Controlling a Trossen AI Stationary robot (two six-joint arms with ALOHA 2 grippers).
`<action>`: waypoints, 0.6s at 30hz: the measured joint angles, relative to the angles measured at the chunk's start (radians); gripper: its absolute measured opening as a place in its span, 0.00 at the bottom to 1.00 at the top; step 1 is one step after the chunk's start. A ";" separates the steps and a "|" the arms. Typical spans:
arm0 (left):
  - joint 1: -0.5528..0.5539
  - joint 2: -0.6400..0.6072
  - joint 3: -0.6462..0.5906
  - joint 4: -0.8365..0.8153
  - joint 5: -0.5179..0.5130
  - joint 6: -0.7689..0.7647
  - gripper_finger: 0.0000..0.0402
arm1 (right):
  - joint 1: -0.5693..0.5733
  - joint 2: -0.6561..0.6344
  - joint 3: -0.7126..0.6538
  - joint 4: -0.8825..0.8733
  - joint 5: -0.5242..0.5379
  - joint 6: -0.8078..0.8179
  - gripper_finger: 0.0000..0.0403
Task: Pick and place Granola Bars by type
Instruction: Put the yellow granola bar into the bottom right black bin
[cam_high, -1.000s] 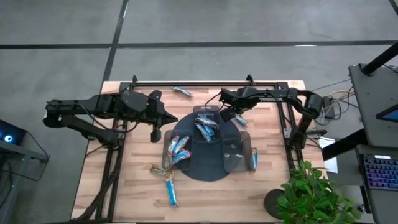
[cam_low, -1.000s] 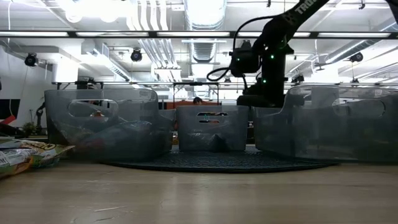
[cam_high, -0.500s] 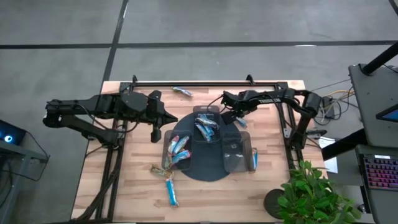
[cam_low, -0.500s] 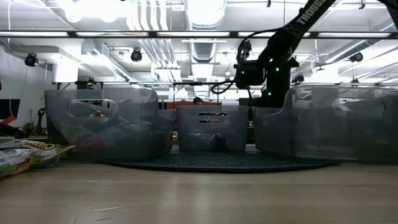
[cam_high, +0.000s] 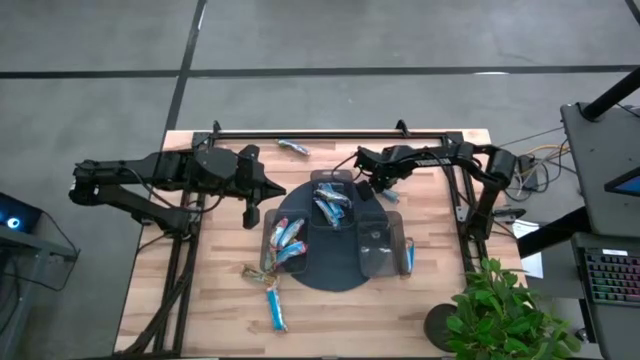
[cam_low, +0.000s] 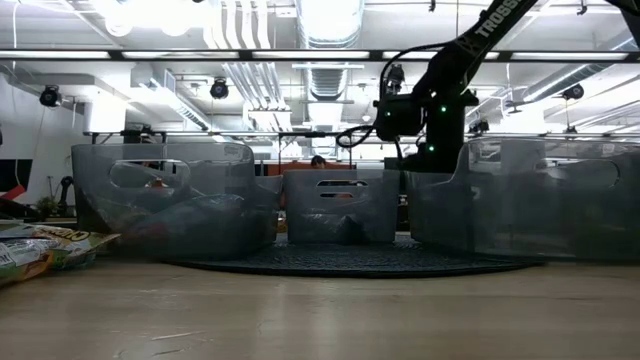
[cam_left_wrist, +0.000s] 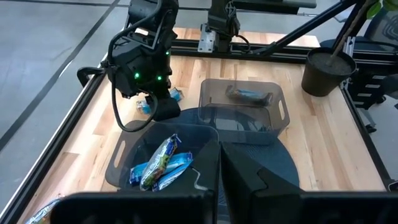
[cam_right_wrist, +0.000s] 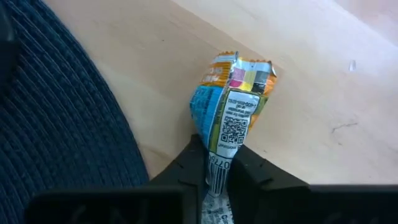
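Note:
My right gripper (cam_right_wrist: 217, 167) points down at the wooden table just past the dark round tray's (cam_high: 330, 272) far right rim and is shut on a light blue and orange granola bar (cam_right_wrist: 231, 102). The high view shows the same gripper (cam_high: 380, 186) over that bar (cam_high: 389, 196). My left gripper (cam_high: 270, 188) hangs shut and empty above the table, left of the tray. More bars lie in the far bin (cam_high: 333, 203) and the left bin (cam_high: 286, 238). My right gripper pinches the bar near one end (cam_right_wrist: 219, 157), at the printed strip with the barcode, between its two fingers. The fingers come from above, pointing down. The wrapper is squeezed up into a ridge between them, and the bar's orange end (cam_right_wrist: 244, 70) lies on the table.
Three clear bins stand on the tray, the right one (cam_high: 381, 243) nearly bare. Loose bars lie at the table's far edge (cam_high: 293, 147), right of the tray (cam_high: 408, 256) and near its left front (cam_high: 274, 306). A potted plant (cam_high: 500, 315) stands at the near right corner.
My right gripper has sunk toward the table, dropping behind the bin's rim in the low view, and its fingers have come together on the bar. The bar remains on the table beside the tray.

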 joint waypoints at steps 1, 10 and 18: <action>0.000 0.000 0.000 0.000 0.000 0.000 0.00 | 0.000 -0.007 0.004 -0.010 0.000 -0.007 0.08; 0.000 0.000 0.000 0.000 0.000 0.000 0.00 | 0.005 -0.183 0.039 -0.087 0.003 -0.014 0.07; 0.000 0.000 0.000 0.000 0.000 0.004 0.00 | 0.118 -0.433 0.073 -0.125 -0.089 0.003 0.07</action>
